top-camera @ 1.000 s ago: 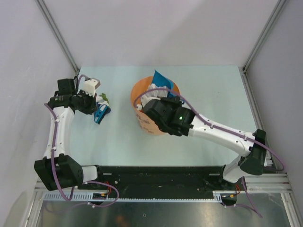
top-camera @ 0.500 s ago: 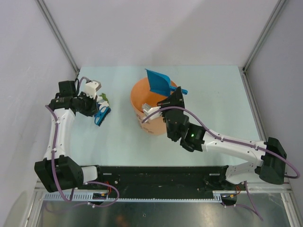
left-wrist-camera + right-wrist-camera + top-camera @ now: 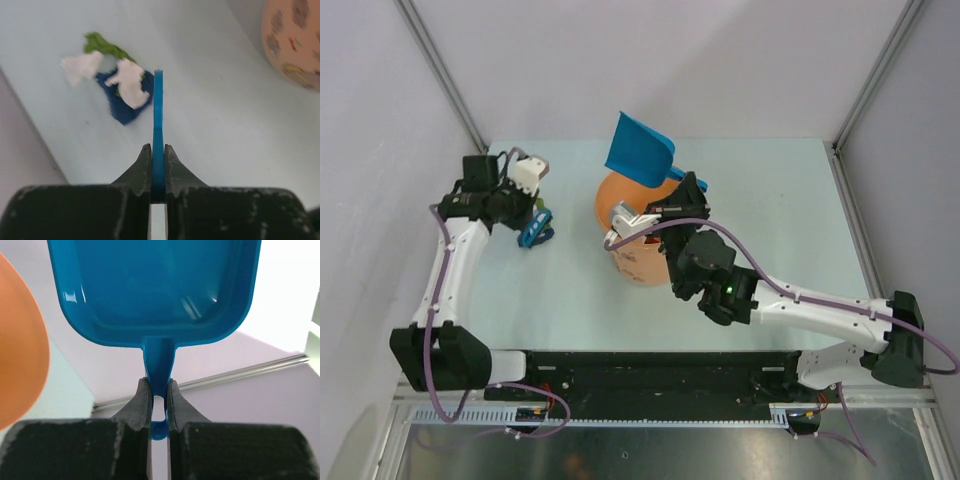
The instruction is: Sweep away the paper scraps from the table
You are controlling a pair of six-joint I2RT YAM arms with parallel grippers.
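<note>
The paper scraps (image 3: 117,85), green, white and dark blue bits, lie bunched on the pale mint table (image 3: 225,130) just ahead of the brush tip. My left gripper (image 3: 158,155) is shut on the blue brush (image 3: 158,115), seen edge-on; from above the brush (image 3: 533,232) sits at the table's (image 3: 770,200) far left below this gripper (image 3: 527,212), which partly hides the scraps there. My right gripper (image 3: 158,390) is shut on the handle of the blue dustpan (image 3: 155,290). The dustpan (image 3: 638,150) is held up over the far rim of the orange bucket (image 3: 625,230), its tray showing no scraps.
The orange bucket stands mid-table and also shows in the left wrist view (image 3: 295,45) and the right wrist view (image 3: 20,350). Grey walls with metal rails (image 3: 445,80) close in the table. The black front rail (image 3: 650,370) runs along the near edge.
My right arm has lifted the dustpan from inside the bucket to above its far rim. My left gripper with the brush has shifted slightly toward the back right.
</note>
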